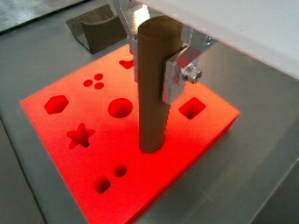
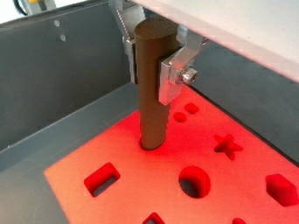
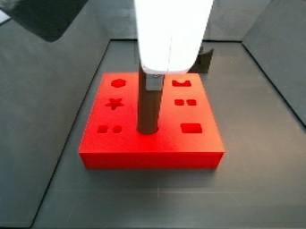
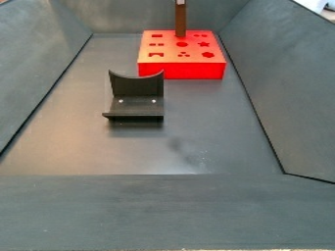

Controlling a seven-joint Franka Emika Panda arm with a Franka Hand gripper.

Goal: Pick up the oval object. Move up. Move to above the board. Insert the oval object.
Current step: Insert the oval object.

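Gripper [image 1: 158,48]: directly above the middle of one edge row of the board, clamped on the top part of the oval object; seen from close in both wrist views, under the white arm body in a side view [image 3: 156,79].
Fingers: one silver plate [image 2: 176,70] pressed flat against the peg's side; the opposite one mostly hidden behind the peg.
Oval object [image 1: 155,87]: tall brown peg, upright, top end between the fingers, lower end down at the board's top face at the middle hole of an edge row; how deep it sits cannot be told. Also visible as a dark upright rod in a side view [image 3: 149,109] and as a small brown post in a side view [image 4: 181,17].
Board [image 1: 70,162]: thick bright red-orange block lying flat on the grey floor, top face cut with shaped holes.
Holes near the peg: a circle [image 1: 119,108], a star [image 1: 79,136], a diamond-set square [image 1: 191,108], a hexagon [image 1: 55,105], three small dots [image 1: 94,82].
Fixture [image 4: 133,96]: dark L-shaped bracket on its base plate, standing on the floor well apart from the board, nearer the camera in that side view; partly visible just beyond the board's far edge in a wrist view [image 1: 100,31].
Floor and walls [image 4: 197,147]: dull grey bin with sloped sides.
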